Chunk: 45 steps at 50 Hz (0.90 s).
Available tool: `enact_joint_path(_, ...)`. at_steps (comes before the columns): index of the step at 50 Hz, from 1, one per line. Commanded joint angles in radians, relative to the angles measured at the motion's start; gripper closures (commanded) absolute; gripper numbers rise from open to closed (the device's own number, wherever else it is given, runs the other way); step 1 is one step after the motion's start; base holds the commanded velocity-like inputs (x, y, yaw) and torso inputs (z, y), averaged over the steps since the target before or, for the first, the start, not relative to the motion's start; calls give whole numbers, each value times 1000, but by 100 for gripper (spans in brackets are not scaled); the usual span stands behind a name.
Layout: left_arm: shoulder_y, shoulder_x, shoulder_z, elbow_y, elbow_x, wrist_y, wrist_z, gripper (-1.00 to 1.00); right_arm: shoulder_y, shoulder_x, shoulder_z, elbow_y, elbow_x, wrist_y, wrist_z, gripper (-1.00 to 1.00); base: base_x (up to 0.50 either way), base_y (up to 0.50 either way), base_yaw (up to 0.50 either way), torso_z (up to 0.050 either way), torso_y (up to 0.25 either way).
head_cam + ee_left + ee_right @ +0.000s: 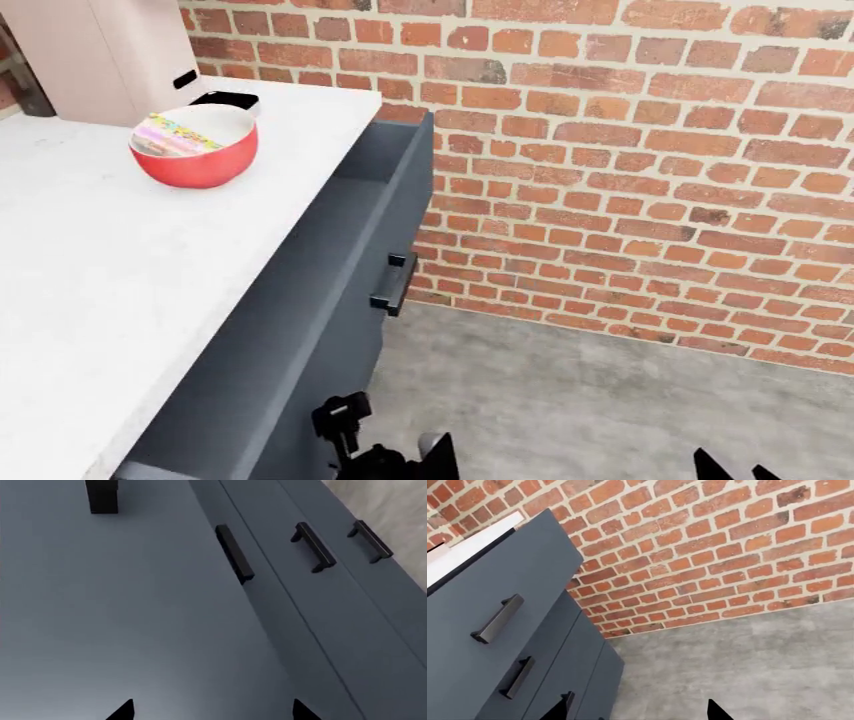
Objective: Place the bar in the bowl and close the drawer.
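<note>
Bar (184,131) is already lying in bowl (195,147) on worktop (94,290), far up-left of left claw (212,711), which is hanging spread, empty, facing the still-open drawer (358,290); right claw (638,711) spread too; best pushing flat on the front beside handle (395,283).

Head view looks down over the counter (120,290); both wrist views share the drawer (500,645) fronts.

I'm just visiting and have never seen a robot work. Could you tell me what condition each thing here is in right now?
bar: lying inside the bowl.
bowl: upright on the white counter, holding the bar.
drawer: pulled out from the cabinet, not yet closed.
left gripper: fingers apart, holding nothing.
right gripper: fingers apart, holding nothing.
</note>
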Motion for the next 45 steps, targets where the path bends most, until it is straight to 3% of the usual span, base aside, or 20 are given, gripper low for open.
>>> enact_joint_path(1,-14,0,-5,-89,39,30,40,-100,-5,6,8,-14,-13,4,14,-100,0,0,0,0,0)
enact_joint_path(45,-110,0,-26,-468,189,220,226,-100,-10,-16,40,19,-14,40,0,-100,0,0,0,0,0)
